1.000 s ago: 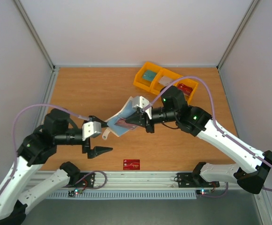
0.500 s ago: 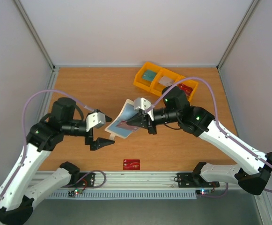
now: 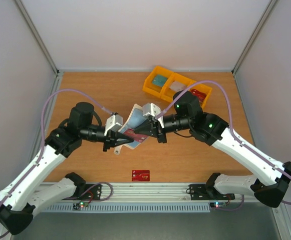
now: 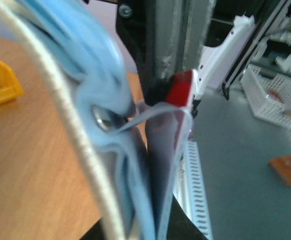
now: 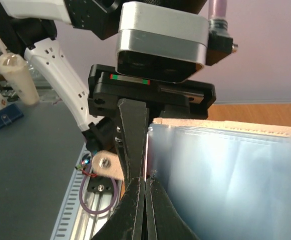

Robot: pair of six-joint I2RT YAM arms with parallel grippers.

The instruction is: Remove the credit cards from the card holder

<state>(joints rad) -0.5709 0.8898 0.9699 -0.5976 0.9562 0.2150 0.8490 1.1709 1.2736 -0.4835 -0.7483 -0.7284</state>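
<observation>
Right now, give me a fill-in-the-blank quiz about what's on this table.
The right hand grips the cream and blue ___. The loose card lying flat on the table is ___. The yellow bin tray has ___ compartments.
Missing words: card holder; red; three.

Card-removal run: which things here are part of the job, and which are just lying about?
Job:
- card holder, pinched between left gripper and right gripper
- sleeved red card inside it

Lying about:
- loose red card on the table
- yellow bin tray, with bits in its compartments
</observation>
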